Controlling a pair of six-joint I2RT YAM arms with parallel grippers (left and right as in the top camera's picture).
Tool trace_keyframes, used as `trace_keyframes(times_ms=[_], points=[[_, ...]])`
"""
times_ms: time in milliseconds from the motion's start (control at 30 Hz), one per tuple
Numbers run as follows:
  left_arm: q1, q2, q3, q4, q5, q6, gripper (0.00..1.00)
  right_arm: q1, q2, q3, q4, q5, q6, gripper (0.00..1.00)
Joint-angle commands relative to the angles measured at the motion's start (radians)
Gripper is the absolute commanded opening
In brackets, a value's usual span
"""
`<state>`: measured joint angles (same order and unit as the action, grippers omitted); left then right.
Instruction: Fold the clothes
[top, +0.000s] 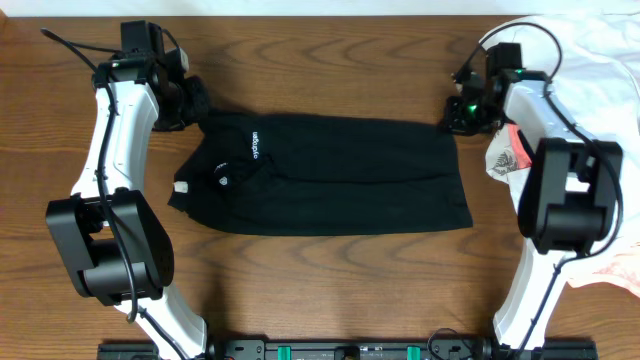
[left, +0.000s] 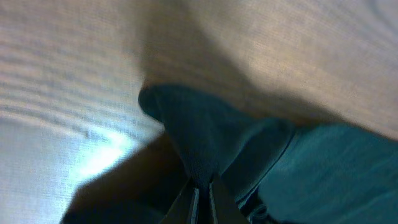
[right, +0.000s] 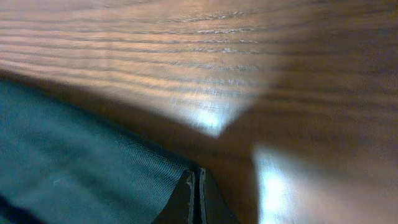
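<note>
Overhead, you have the plain black soft-fabric garment (top: 330, 178) lying as a wide band across the middle of the brown wooden table (top: 320, 300). Its tiny white logo print (top: 253, 146) is toward the left end. Your left gripper (top: 196, 108) sits at the garment's far-left corner and your right gripper (top: 458, 118) at its far-right corner, the left raised above the table and the right down low.

In the left wrist view, the fingers (left: 190, 203) are clenched together on a pinch of the fabric, which gathers into a ridge running up to the tips. In the right wrist view, the fingers (right: 185, 200) are likewise pressed together. The garment's edge runs straight into them, so they are nipping that hem, with bare wood to the right.

A large white garment (top: 600, 50) is heaped at the table's far-right corner, just beyond your right arm. A coral-pink garment (top: 615, 268) lies at the right edge, nearer than the white one.
</note>
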<state>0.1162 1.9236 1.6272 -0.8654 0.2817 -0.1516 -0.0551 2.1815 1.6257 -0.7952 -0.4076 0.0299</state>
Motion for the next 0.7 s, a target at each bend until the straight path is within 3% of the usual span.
trace_keyframes(times_ms=[0,667], points=[[0.005,0.012,-0.008,-0.043,-0.005,0.017,0.06,-0.018,-0.109,0.000,-0.025,0.009,-0.002,0.01],[0.005,0.012,-0.008,-0.274,-0.005,0.017,0.06,-0.017,-0.124,-0.001,-0.278,0.120,-0.036,0.02]])
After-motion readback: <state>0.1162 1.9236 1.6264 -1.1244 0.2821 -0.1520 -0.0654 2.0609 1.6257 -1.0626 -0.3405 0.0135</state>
